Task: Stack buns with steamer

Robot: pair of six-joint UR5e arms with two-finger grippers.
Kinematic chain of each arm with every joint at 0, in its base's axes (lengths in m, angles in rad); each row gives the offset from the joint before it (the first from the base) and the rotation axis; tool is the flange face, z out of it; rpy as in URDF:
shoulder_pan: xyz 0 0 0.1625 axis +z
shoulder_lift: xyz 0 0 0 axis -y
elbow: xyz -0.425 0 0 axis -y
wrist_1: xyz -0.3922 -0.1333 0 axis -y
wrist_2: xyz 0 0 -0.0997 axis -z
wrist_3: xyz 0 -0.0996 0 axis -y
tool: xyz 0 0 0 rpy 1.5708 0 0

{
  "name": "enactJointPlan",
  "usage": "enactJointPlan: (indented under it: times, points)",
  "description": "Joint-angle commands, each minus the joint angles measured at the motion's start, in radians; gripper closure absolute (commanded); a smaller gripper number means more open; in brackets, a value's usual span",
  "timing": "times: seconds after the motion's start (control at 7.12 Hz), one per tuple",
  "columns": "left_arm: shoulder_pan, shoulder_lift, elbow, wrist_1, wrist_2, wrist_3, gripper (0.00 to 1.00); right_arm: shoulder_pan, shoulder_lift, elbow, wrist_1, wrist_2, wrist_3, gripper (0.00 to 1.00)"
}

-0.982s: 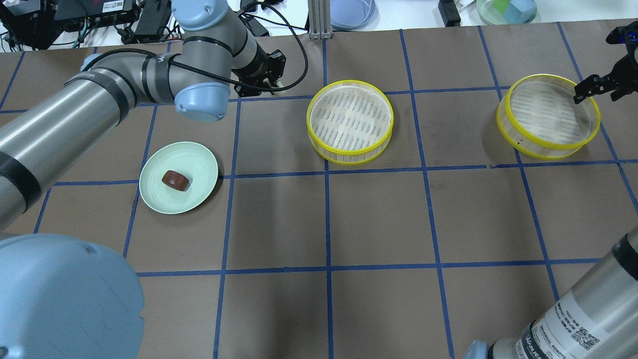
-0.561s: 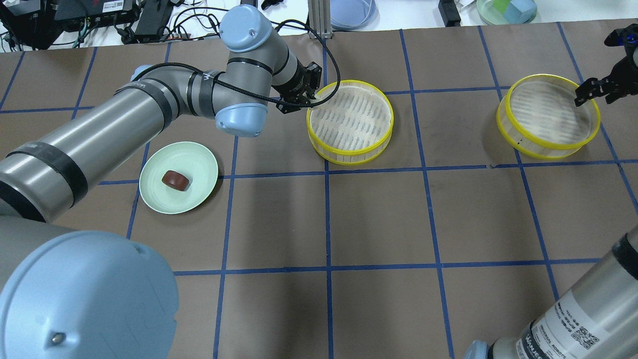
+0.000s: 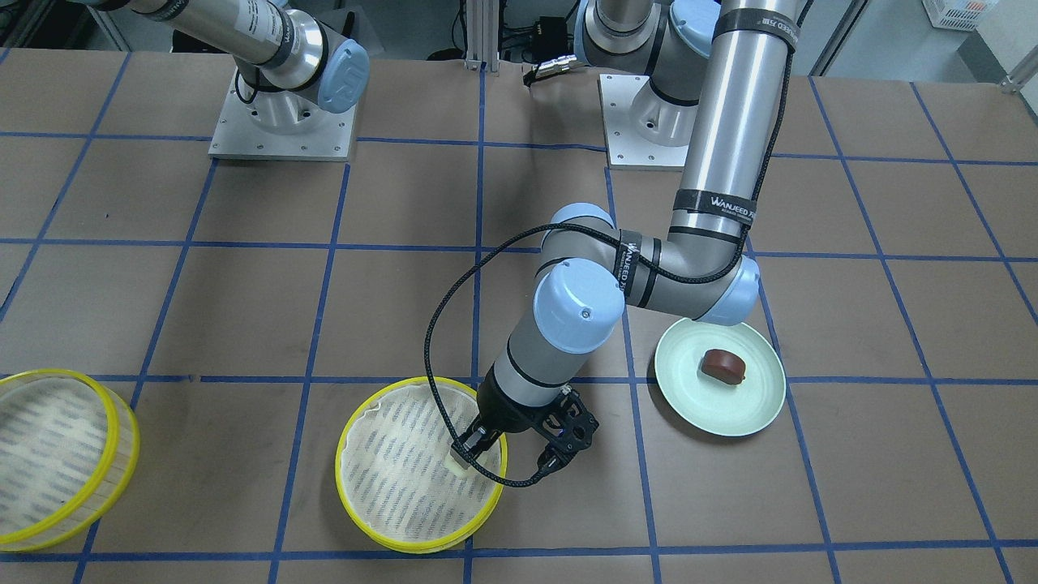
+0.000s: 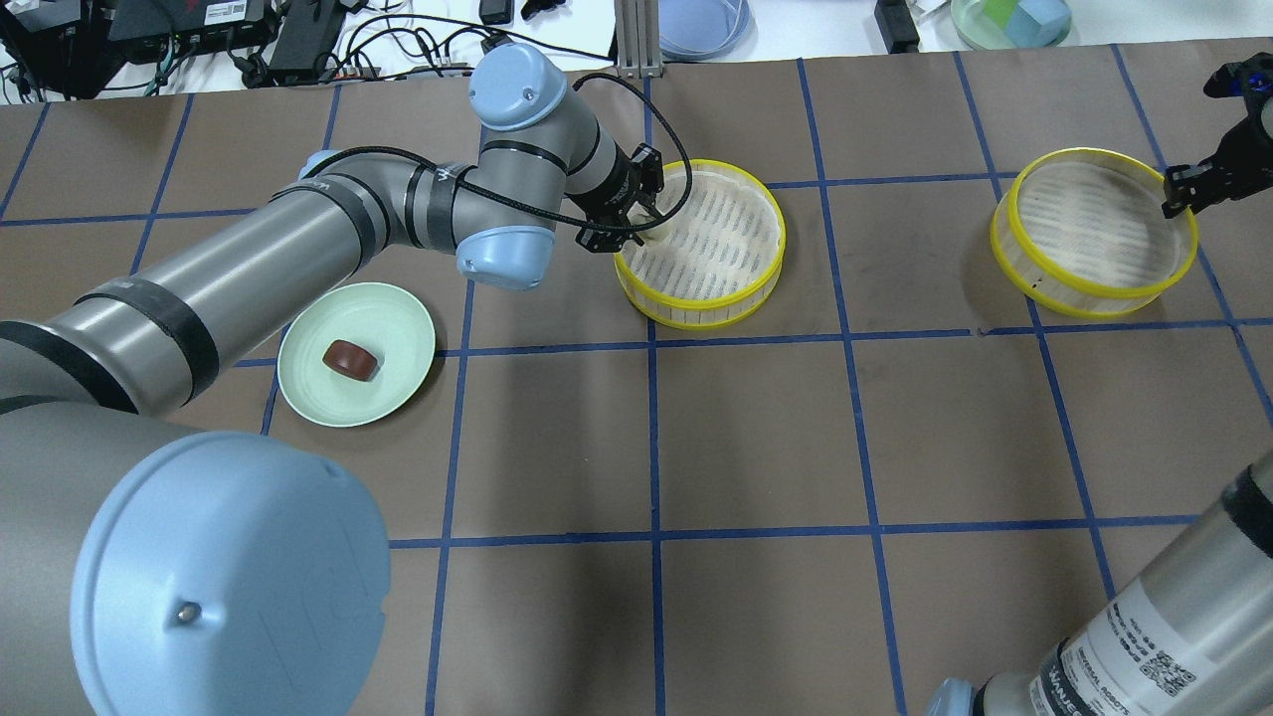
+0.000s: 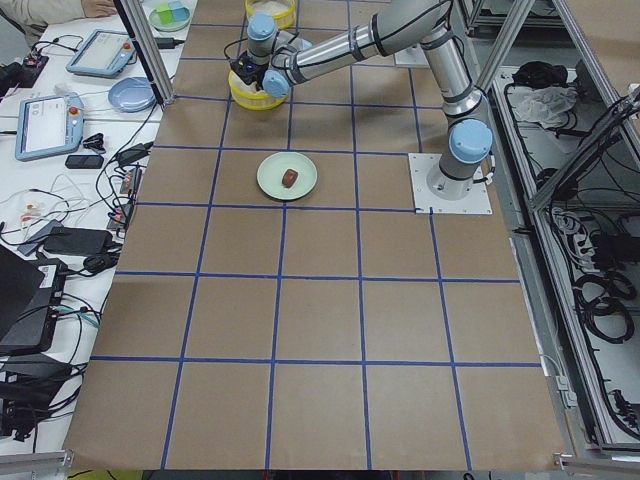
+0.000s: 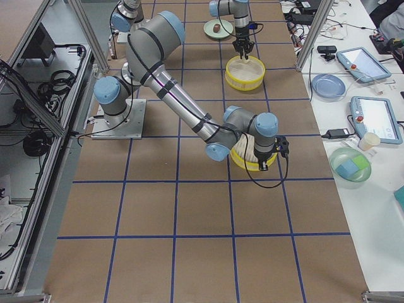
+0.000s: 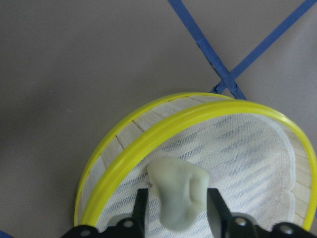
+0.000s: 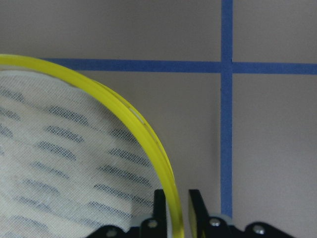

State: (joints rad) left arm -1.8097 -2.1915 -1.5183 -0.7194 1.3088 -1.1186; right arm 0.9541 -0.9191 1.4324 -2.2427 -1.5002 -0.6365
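My left gripper (image 4: 636, 214) is opening to let go of the cream-white bun (image 7: 178, 198) just inside the near-left rim of the middle steamer tray (image 4: 701, 308); the bun also shows in the front view (image 3: 459, 461). The dark reddish-brown bun (image 4: 350, 359) lies on the pale green plate (image 4: 398, 318). My right gripper (image 4: 1182, 189) is at the right edge of the second steamer tray (image 4: 1084, 283). In the right wrist view its fingers (image 8: 159, 208) stand closely on both sides of the yellow rim (image 8: 129, 114).
The left arm's cable loops over the middle tray's back-left edge (image 4: 676, 189). Cables, a metal post (image 4: 636, 40), a blue dish (image 4: 701, 20) and a green container (image 4: 1009, 20) line the table's far edge. Blue tape marks a grid on the brown table.
My left gripper carried the cream bun rightward from behind the plate to over the middle tray's left rim. My right gripper narrowed around the second tray's rim.
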Motion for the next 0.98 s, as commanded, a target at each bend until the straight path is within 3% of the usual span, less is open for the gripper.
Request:
enactJointPlan:
  times: [0.0,0.14,0.42,0.56,0.84]
  points:
    - [0.001,0.009,0.001,-0.002,-0.003,0.002,0.01,0.0,-0.001,-0.001,0.003,0.001,-0.05,1.0]
    - [0.009,0.034,0.009,-0.005,-0.005,0.009,0.01,0.0,-0.01,-0.001,0.005,0.001,-0.051,1.0]
    - [0.117,0.102,0.067,-0.194,0.015,0.319,0.01,0.002,-0.07,-0.003,0.03,0.001,-0.039,1.0]
    - [0.192,0.142,0.064,-0.284,0.045,0.494,0.0,0.012,-0.136,-0.001,0.134,0.0,-0.004,1.0]
    - [0.289,0.186,0.034,-0.453,0.206,0.777,0.0,0.124,-0.214,0.008,0.157,-0.032,0.059,1.0]
